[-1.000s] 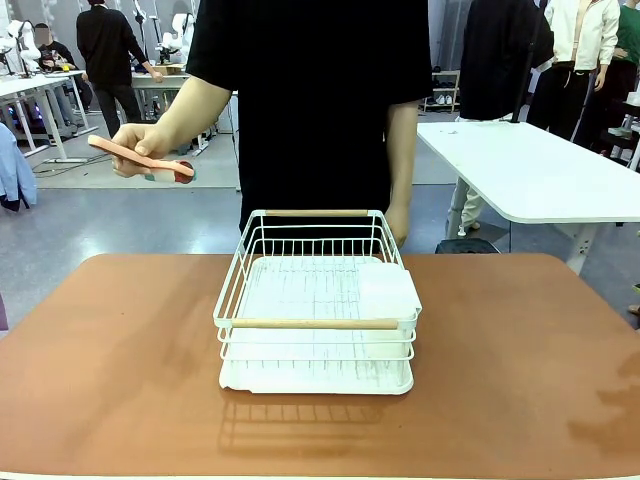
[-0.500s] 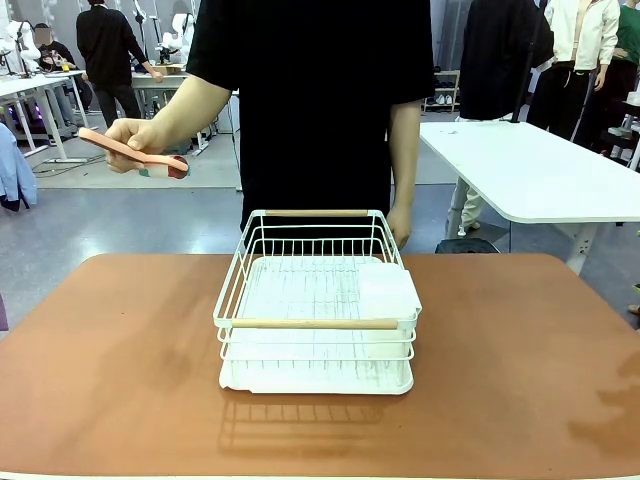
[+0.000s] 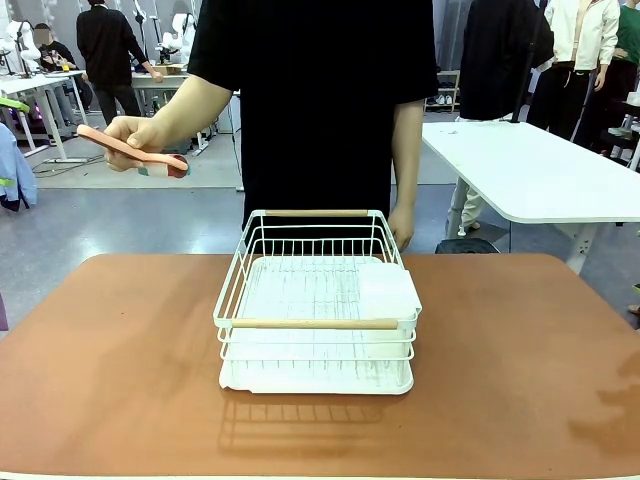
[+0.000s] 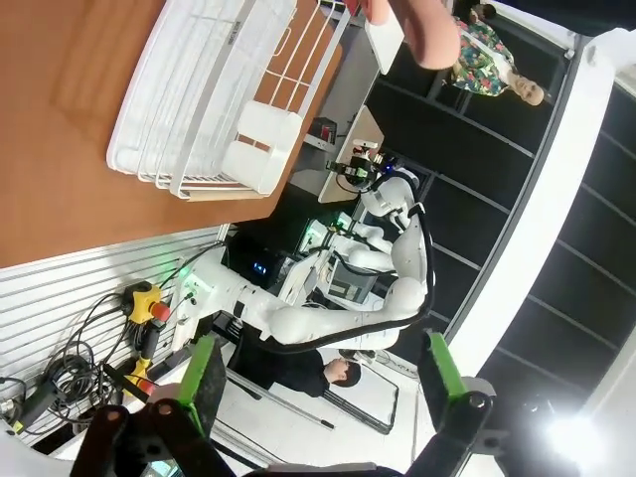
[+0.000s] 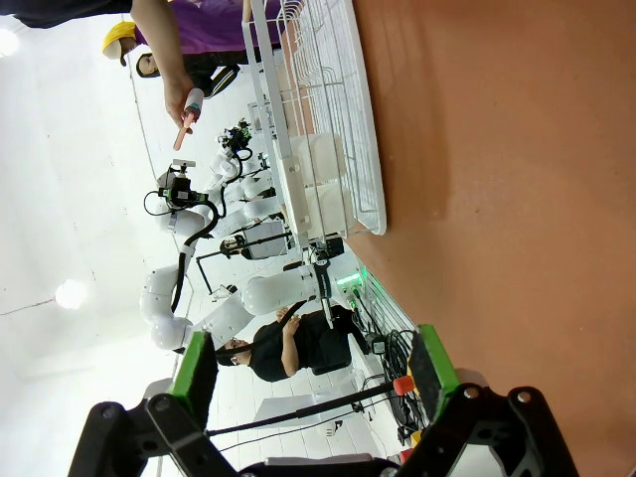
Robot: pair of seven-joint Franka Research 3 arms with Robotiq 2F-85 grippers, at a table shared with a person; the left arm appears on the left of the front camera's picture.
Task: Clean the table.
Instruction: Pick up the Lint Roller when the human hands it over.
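Reddish-brown and faintly glossy, the table [image 3: 120,360] lay under the dish rack [image 3: 316,323] and spread out smooth on every side of it, with the rack the one thing I could see standing on it. Over the last second my left gripper had risen, shifted and turned somewhat. The person behind the rack had lifted their raised hand [image 3: 135,135] a touch higher and further out to the rack's left, fingers closed around a long pink utensil [image 3: 125,147] with a darker red tip. Their other hand [image 3: 401,225] had stayed hanging loosely curled, holding nothing, just behind the rack's far right corner. I took that to mean the utensil was about to be set down or offered, so the clearing had not really begun and the rack itself had not been touched. My left gripper [image 4: 320,370] and right gripper [image 5: 313,370] both had their green-padded fingers spread wide on nothing, well back from the rack. The rack was thin white wire, boxy with rounded corners, with a pale wooden bar [image 3: 316,213] across each of its near and far rims. A white ribbed tray [image 3: 316,378] that looked like plastic sat beneath it. The wire looked rigid and light, and the round wooden bars looked the easiest places to grip.
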